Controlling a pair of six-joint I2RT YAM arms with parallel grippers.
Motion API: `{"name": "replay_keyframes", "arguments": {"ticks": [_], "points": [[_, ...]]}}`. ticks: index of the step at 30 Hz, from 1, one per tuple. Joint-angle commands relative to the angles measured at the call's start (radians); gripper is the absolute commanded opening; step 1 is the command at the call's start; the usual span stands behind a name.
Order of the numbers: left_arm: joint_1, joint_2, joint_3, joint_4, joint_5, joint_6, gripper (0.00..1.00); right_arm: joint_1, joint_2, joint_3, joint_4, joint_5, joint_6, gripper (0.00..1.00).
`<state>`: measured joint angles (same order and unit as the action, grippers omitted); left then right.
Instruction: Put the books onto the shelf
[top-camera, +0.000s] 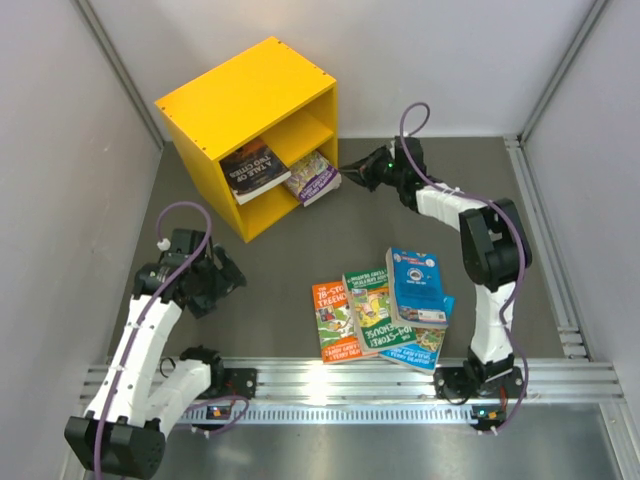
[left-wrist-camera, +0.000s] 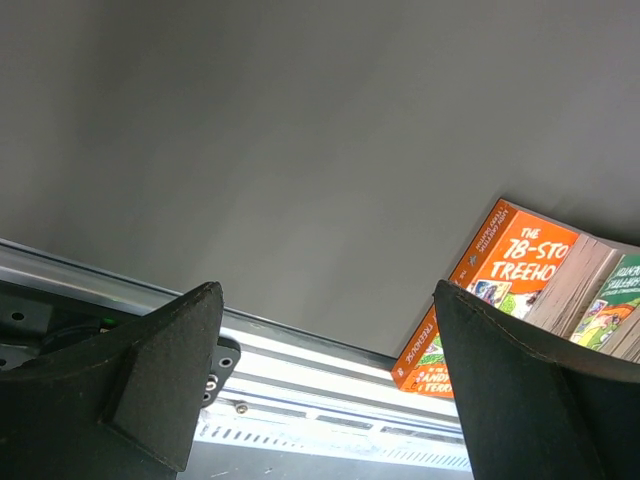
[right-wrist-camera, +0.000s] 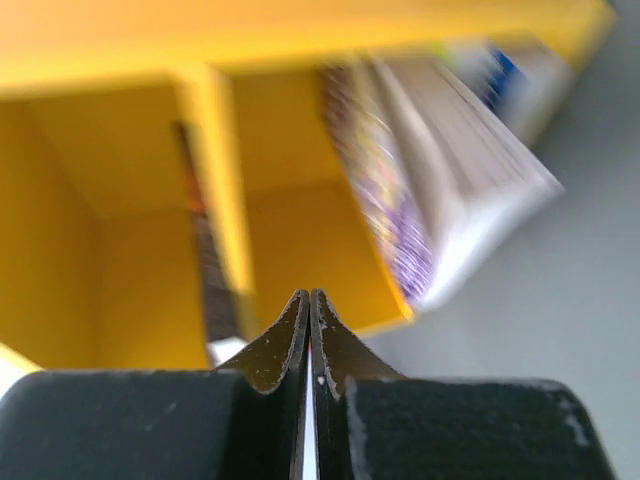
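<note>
- The bright yellow boxy shelf (top-camera: 245, 110) stands at the far left of the dark grey surface (top-camera: 330, 240). Its open front is turned towards the right arm.
- Two books are in the shelf with their near ends poking out of the opening: a dark-covered paperback (top-camera: 255, 170) on the left and a purple-covered paperback (top-camera: 313, 176) on the right, which is tilted.
- In the blurred right wrist view the purple-covered paperback (right-wrist-camera: 400, 190) is on one side of the yellow middle board (right-wrist-camera: 222, 190). A dark strip shows on the other side, so I cannot tell for sure which compartment holds which book.
- The right claw (top-camera: 352, 172) is clenched with its two black fingers pressed together and nothing between them. It points at the shelf opening, just beside the purple book; I cannot tell whether it touches it.
- In its own camera the right claw (right-wrist-camera: 309, 295) is aimed near the middle board.
- The other books lie in a loose overlapping pile near the front edge of the surface, just left of the right arm's base.
- The pile shows an orange cartoon-covered paperback (top-camera: 333, 322), a green cartoon-covered paperback (top-camera: 370, 310) partly over it, and a bright blue paperback with a white circle (top-camera: 414, 285) on top at the right.
- The left claw (top-camera: 215, 280) is released, its jaws spread wide and holding nothing, above bare surface well left of the pile.
- In its own camera the left claw (left-wrist-camera: 320, 300) shows the orange book (left-wrist-camera: 520, 260) beside the right finger.
</note>
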<state>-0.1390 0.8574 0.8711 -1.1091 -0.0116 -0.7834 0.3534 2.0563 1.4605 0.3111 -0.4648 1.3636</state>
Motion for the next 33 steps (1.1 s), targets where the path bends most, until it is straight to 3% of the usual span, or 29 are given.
{"name": "replay_keyframes", "arguments": {"ticks": [1, 20, 33], "points": [[-0.001, -0.023, -0.001, 0.035, 0.004, -0.008, 0.91, 0.022, -0.05, -0.086, -0.075, 0.005, -0.049, 0.0], [-0.001, -0.049, 0.054, -0.031, -0.071, 0.016, 0.92, 0.078, 0.212, 0.181, -0.207, 0.008, -0.063, 0.0], [-0.001, -0.049, 0.092, -0.072, -0.131, 0.042, 0.94, 0.081, 0.393, 0.498, -0.294, 0.041, -0.018, 0.0]]}}
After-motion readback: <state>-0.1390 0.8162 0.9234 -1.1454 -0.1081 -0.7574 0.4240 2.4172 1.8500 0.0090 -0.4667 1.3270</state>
